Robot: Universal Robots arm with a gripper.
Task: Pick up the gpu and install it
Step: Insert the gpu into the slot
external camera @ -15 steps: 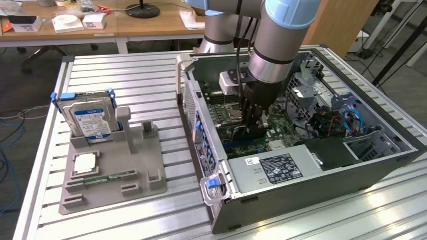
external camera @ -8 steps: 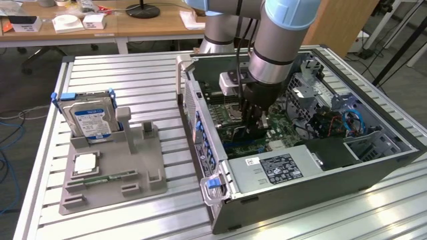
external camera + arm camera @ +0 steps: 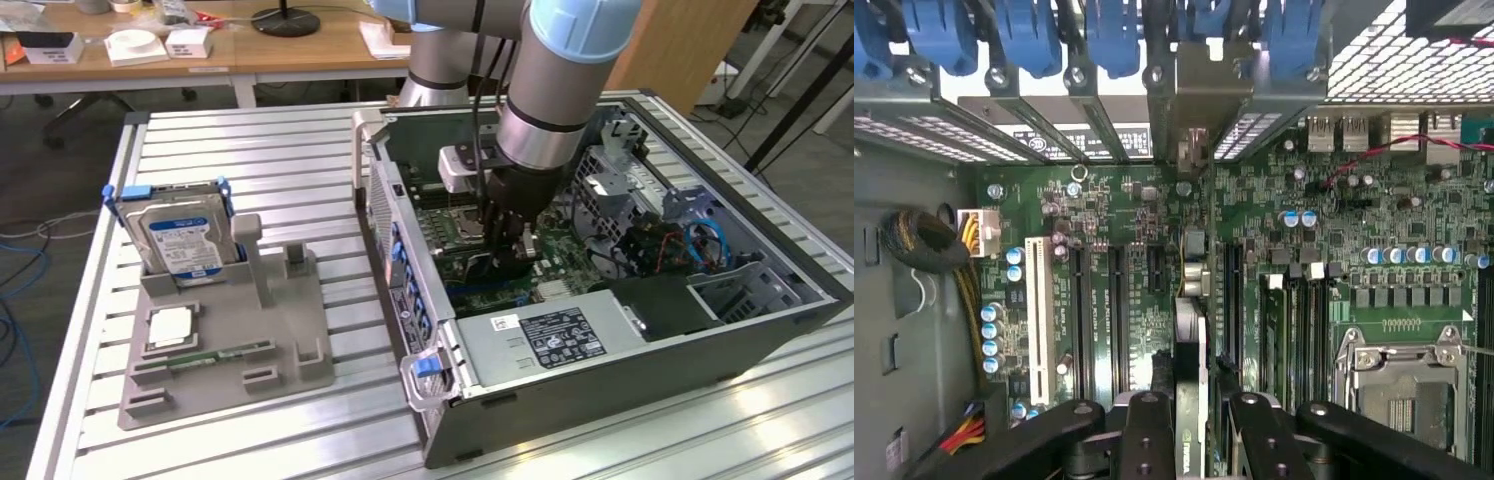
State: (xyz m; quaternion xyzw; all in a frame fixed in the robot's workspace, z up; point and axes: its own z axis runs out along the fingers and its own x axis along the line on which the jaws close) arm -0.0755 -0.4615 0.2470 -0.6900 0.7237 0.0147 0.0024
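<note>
Clamped edge-on in the black-fingered hand, the thin dark gpu card is held upright over the green motherboard, its silvery bracket aligned toward the rear slot openings for seating.

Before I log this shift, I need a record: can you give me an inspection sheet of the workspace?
Surface: slatted metal table, carrying an open PC case and a grey fixture.
Job's things: gpu held edge-on above the motherboard slots.
Clutter: hard drive upright in the fixture; memory stick lying on it.
Gripper: gripper inside the case, shut on the gpu.
Cables: blue cables in the case.
Surroundings: wooden desks behind.
</note>
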